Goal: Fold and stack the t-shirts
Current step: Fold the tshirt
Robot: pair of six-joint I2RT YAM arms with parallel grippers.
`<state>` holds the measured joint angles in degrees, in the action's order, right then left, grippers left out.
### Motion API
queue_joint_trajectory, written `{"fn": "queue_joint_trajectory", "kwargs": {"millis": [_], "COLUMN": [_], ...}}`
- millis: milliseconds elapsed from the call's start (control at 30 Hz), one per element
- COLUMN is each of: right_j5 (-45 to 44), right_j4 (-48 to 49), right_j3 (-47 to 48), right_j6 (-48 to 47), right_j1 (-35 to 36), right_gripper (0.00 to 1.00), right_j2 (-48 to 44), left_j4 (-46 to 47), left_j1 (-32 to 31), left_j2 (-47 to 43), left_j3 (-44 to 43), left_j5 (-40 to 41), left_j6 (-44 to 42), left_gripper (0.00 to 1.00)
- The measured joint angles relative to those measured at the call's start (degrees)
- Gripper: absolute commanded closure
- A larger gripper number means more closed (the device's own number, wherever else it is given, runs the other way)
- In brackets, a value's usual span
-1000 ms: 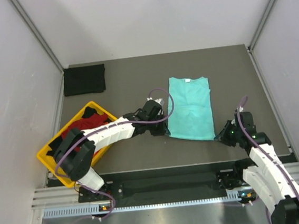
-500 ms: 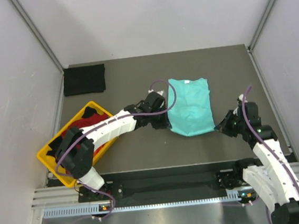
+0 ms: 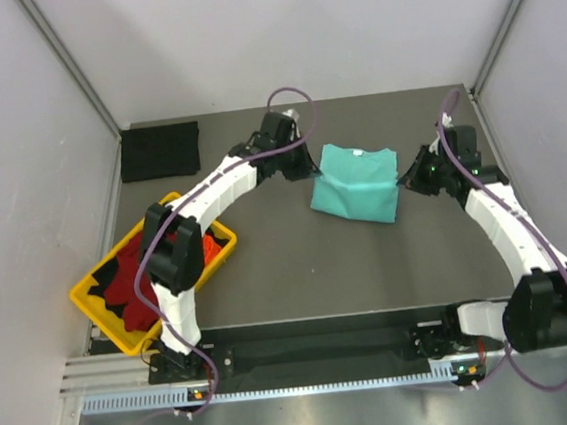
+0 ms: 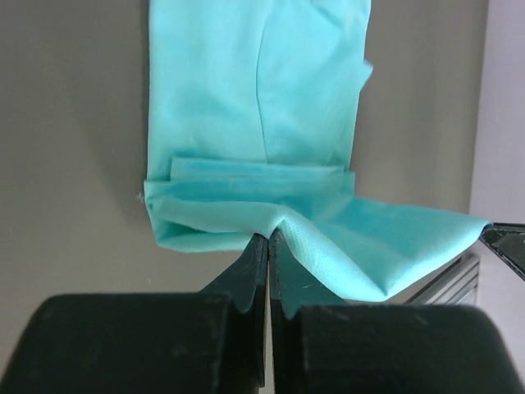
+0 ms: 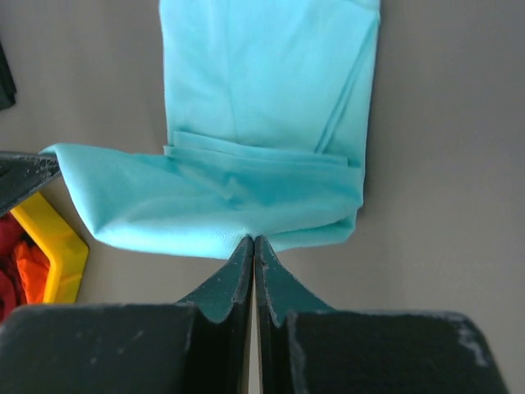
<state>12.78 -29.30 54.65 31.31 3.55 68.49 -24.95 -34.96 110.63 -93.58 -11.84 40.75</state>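
Mint-teal t-shirt (image 3: pixel 356 187): half-fold under way, both grippers engaged.
Left gripper (image 3: pixel 311 168) and right gripper (image 3: pixel 407 177) are each clamped on a hem corner, one at either side. They hold the hem level over the far half, apparently to align the edges. The shirt lies mid-table between them.

Mint-teal t-shirt (image 3: pixel 354 188): is lying mid-table (image 3: pixel 269 274) as a narrow folded strip, its near end doubling back toward the collar.
Hem: I am pinching it at two points, my left gripper (image 4: pixel 268 240) and my right gripper (image 5: pixel 253 240) each clamping a raised peak of cloth.
Neck label (image 3: pixel 356 151): is showing white at the far end.
Black t-shirt (image 3: pixel 160 150): is lying flat as a folded rectangle in the far left corner, well apart.
Red t-shirt (image 3: pixel 139 272) and orange t-shirt (image 5: pixel 31 264): are lying crumpled together in the yellow tray (image 3: pixel 80 294), near left.
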Motion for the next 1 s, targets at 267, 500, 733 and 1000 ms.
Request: {"fn": "queue_joint_trajectory", "kwargs": {"millis": [267,500,733,1000], "right_j5": [2.12,5.05,6.99,9.07], "right_j4": [4.68,9.18,14.58,22.43], "right_j3": [10.25,12.24,12.24,13.51], "right_j6": [-2.36,-2.71,-1.53,0.15], "right_j1": [-1.90,-4.85,-6.97,-8.83], "right_gripper": [1.00,1.00,1.00,1.00], "right_j2": [13.07,20.74,25.03,30.64], "left_j4": [10.69,26.45,38.93,45.24], "left_j1": [5.84,7.04,7.28,7.34], "left_j2": [8.55,15.85,26.21,35.15], "left_j3": [-6.69,-7.23,-12.20,-22.67], "left_j5": [-8.02,-12.39,-13.11,-10.80], "left_j6": [0.13,2.91,8.57,11.34], "left_gripper": [1.00,1.00,1.00,1.00]}}
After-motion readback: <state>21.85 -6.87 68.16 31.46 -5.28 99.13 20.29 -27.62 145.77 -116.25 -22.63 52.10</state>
